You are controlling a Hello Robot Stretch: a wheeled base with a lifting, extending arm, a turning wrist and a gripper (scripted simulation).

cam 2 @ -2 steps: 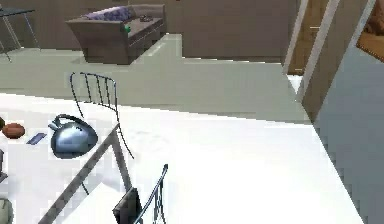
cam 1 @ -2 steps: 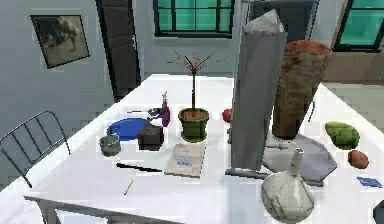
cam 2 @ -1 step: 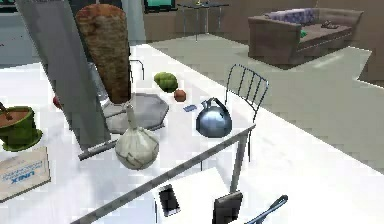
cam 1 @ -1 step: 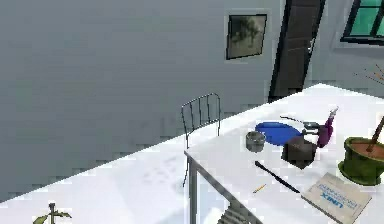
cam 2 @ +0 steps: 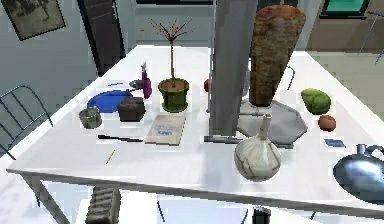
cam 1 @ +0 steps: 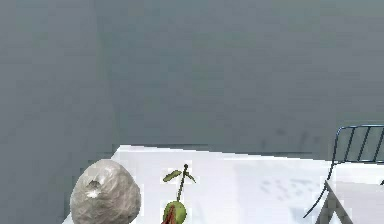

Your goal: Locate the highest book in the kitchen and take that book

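Book [cam 2: 167, 128] lies flat on the white table [cam 2: 60, 165], just in front of the potted plant [cam 2: 174, 93] in the arm side view. Left of the plant sit 1 dark brown block [cam 2: 131, 109] and 1 blue plate [cam 2: 106, 100]. Right of the plant rise a grey column [cam 2: 230, 60] and a tall brown cone of doner kebab meat. I cannot tell the gripper's state.

The forward view looks ahead and down from close above a white table [cam 1: 250, 180], facing a bare grey wall [cam 1: 200, 70]. The arm side view looks across the table [cam 2: 60, 150] from just above its near edge. The chair [cam 1: 352, 145] at the forward view's right edge may be the same chair [cam 2: 22, 105] at the arm side view's left edge.
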